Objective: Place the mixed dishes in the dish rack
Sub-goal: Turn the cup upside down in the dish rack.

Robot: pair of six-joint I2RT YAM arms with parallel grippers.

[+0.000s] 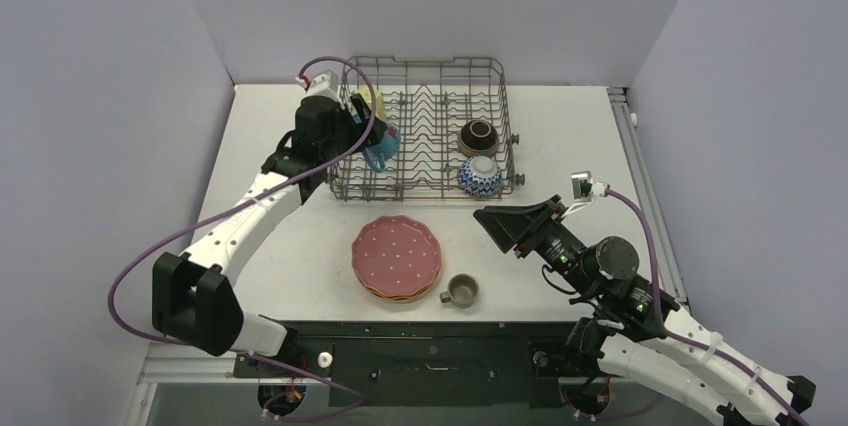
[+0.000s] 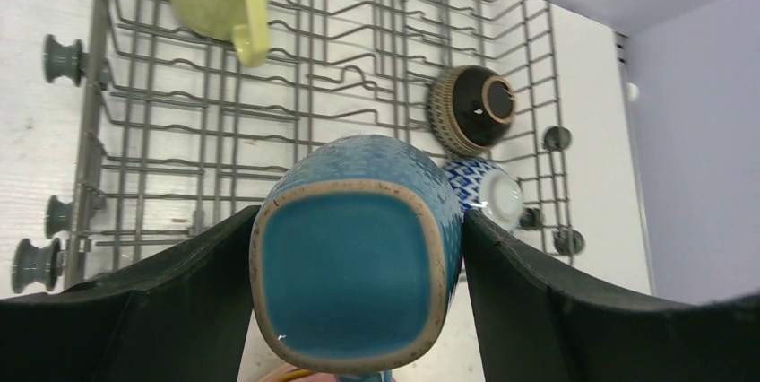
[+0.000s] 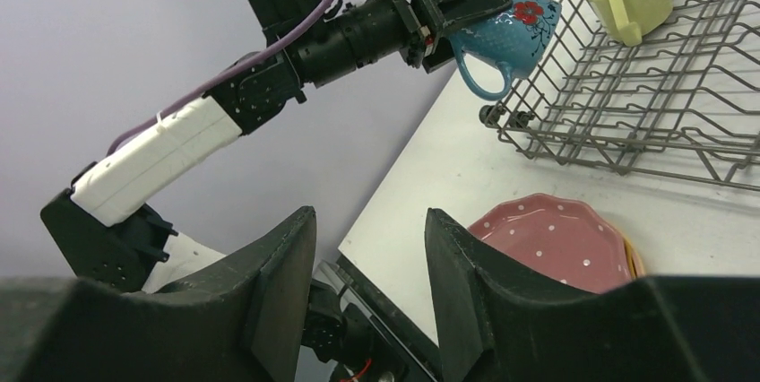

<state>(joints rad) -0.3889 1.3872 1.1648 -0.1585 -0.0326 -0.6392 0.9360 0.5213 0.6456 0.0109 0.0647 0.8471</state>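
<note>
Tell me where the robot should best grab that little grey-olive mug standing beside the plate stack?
Probably across its round body, from above. The small grey-olive ceramic mug stands upright, mouth up, walls exposed. Its handle points toward the stack of scalloped plates on its left, so the open right gripper, nearer on the mug's free right side, seems the better choice.

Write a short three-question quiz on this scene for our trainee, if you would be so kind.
1. True or false: the left gripper holds the blue mug.
2. Which is already in the dish rack? A) yellow mug B) pink plate C) grey mug
3. Fill in: ___ bowls sit in the rack.
Key: 1 true; 2 A; 3 two.
</note>
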